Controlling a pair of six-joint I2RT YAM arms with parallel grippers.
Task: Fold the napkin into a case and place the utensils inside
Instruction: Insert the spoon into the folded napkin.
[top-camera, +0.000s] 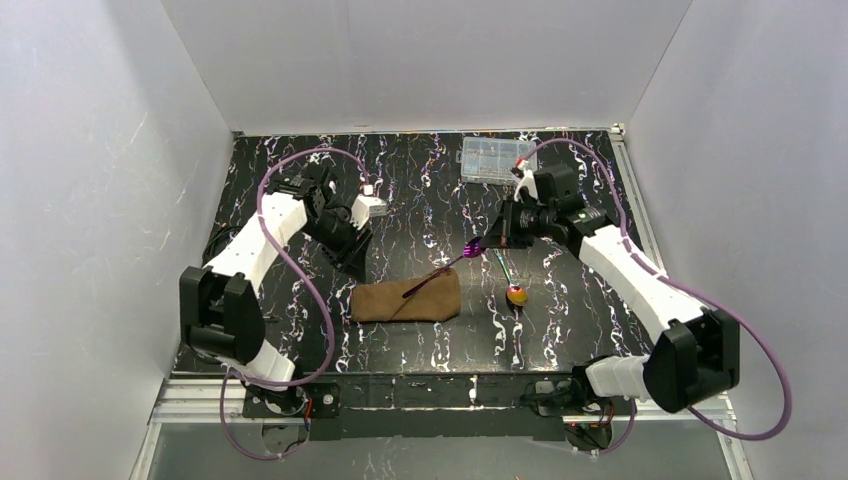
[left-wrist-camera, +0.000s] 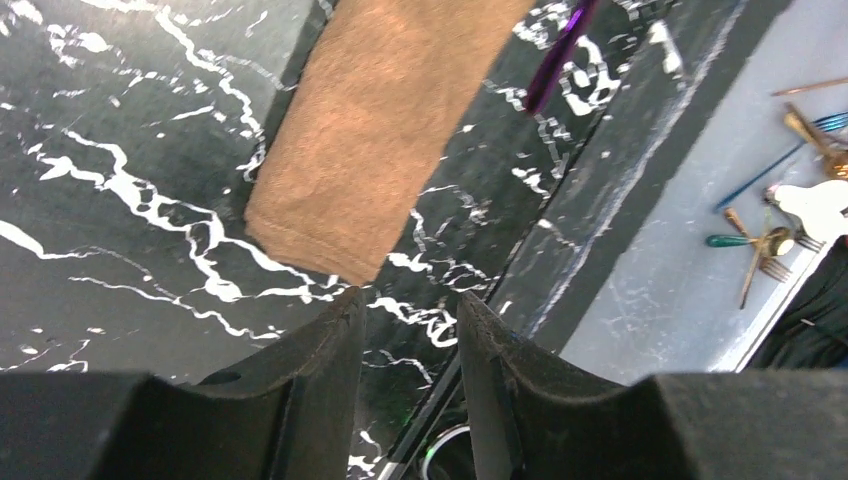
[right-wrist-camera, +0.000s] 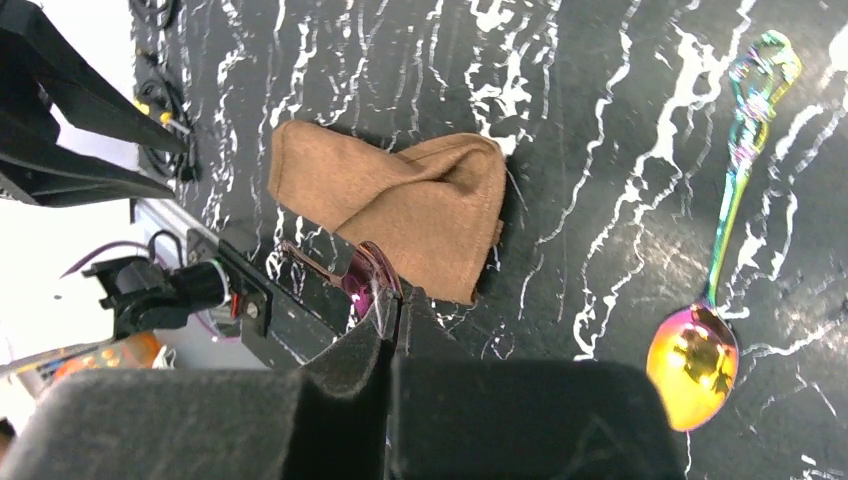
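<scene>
So my right gripper (right-wrist-camera: 392, 305) is clenched tight on the purple head of the purple utensil (top-camera: 440, 272). In the top view its thin handle slants down-left from centre frame, and the tip ends over the middle of the napkin (top-camera: 380, 303). Can't tell if the tip actually touches the cloth.

The napkin is folded into a longish brown bundle, lying flat on the black marbled table (top-camera: 420, 190) just below centre.

My left gripper (left-wrist-camera: 405, 325) is released, jaws apart with nothing between them. In my left wrist view it sits just short of the napkin's narrow end, near it but not touching.

The gold-orange spoon (right-wrist-camera: 720, 260) lies loose on the table right of the napkin, bowl toward the bottom of the frame, clear of the cloth.

The clear compartment box (top-camera: 492, 158) is up top, right of centre.
</scene>
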